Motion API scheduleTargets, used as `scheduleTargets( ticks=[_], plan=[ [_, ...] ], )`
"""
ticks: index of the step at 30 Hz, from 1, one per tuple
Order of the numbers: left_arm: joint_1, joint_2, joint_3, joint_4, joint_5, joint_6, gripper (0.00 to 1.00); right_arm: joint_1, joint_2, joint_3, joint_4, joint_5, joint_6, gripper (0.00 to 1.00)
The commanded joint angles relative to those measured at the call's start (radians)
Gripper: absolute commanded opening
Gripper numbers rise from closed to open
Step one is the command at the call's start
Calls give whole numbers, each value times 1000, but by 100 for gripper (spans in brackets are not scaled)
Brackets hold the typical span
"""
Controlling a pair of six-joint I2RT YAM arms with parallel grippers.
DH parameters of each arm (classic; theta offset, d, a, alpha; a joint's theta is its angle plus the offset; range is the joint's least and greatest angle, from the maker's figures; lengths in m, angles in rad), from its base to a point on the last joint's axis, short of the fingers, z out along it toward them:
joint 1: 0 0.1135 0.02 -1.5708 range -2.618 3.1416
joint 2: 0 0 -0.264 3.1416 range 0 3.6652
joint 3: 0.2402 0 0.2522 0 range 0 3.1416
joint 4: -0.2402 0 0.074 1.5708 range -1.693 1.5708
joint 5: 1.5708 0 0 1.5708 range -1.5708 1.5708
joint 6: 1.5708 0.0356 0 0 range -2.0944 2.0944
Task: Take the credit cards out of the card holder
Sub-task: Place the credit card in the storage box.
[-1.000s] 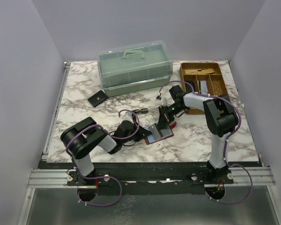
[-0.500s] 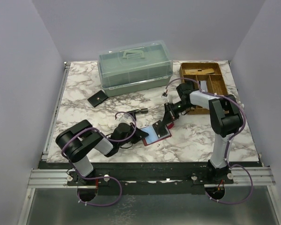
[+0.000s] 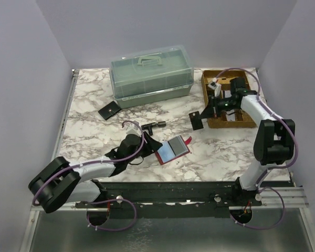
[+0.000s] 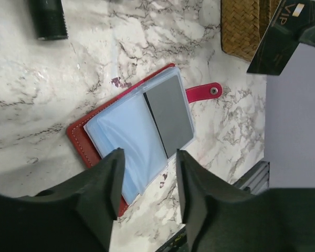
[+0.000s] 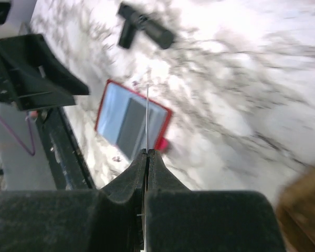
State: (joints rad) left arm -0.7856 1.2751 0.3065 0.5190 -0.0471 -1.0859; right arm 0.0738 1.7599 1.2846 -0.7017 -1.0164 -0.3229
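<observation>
Two arms out over the marbled surface (image 3: pixel 94 131), posed very differently.

Left arm: laid low and long, elbow swung out toward the near-left corner, forearm running along the near edge toward centre. Left fingers (image 3: pixel 149 146) (image 4: pixel 102 194) parted to a moderate gap, gripping nothing, poised at the far-left corner of the red card holder (image 3: pixel 173 150) (image 4: pixel 81 139). Contact with it not readable from the wrist view.

Card holder: open and flat near the centre of the surface, snap tab (image 4: pixel 206 93) at its far-right corner. Inside, grey card (image 3: pixel 177 145) (image 4: pixel 168 123) seated in a clear sleeve on the tab side. Pale blue leaf (image 4: pixel 128 142) beside it; card or bare sleeve, cannot tell.

Right arm: stretched far forward, upper links rising steeply from the base, wrist bent back toward centre over the woven tray (image 3: pixel 226 72) (image 4: pixel 241 31). Right fingers (image 3: pixel 207 109) (image 5: pixel 131 178) pressed together on a dark card (image 3: pixel 197 121) (image 4: pixel 278 42), pinched by one edge. Card just off the tray's left side, well apart from the holder. Seen edge-on from the right wrist as a thin bright line (image 5: pixel 147 121); "VIP" lettering on its face from the left wrist.

Elsewhere: black T-shaped tool (image 3: pixel 155 126) (image 5: pixel 144 29) just beyond the holder. Clear lidded box (image 3: pixel 151 73) at the far edge. Small black flat piece (image 3: pixel 109 110) near the box's left end.
</observation>
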Motion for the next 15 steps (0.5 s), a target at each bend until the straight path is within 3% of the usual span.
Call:
scheduleTargets(
  ticks=[1, 8, 15],
  plan=[
    [3, -138, 32, -244, -110, 118, 55, -161, -55, 67, 29, 42, 6, 0],
    [10, -439, -40, -361, -199, 89, 93, -273, 14, 260, 63, 181, 45, 0],
    [17, -735, -106, -503, -195, 52, 96, -276, 150, 436, 72, 290, 100, 0]
  ],
)
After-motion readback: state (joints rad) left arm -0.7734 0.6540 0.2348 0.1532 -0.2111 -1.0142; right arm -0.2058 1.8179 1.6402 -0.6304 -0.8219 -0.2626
